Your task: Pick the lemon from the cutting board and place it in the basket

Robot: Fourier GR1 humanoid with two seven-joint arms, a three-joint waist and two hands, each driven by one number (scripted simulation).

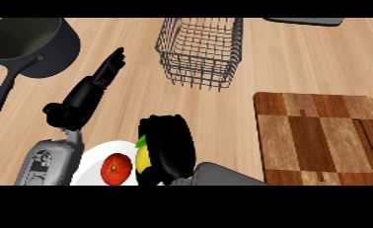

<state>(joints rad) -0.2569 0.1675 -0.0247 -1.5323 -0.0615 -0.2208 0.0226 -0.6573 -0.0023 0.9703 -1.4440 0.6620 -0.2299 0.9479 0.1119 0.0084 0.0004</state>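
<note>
My right hand (169, 145) is low in the middle of the head view, its fingers curled round a yellow lemon (143, 159) of which only a sliver shows at the hand's left side. The hand hovers beside a white plate. The wire basket (200, 49) stands at the top centre, well beyond the hand, and holds nothing. The checkered wooden cutting board (313, 138) lies at the right with nothing on it. My left hand (91, 91) is at the left, fingers straight and pointing up the counter.
A white plate (94, 165) with a red tomato (116, 169) sits at the lower left, just left of my right hand. A dark pot (44, 44) with a long handle stands at the upper left. A grey object (306, 20) lies at the top right edge.
</note>
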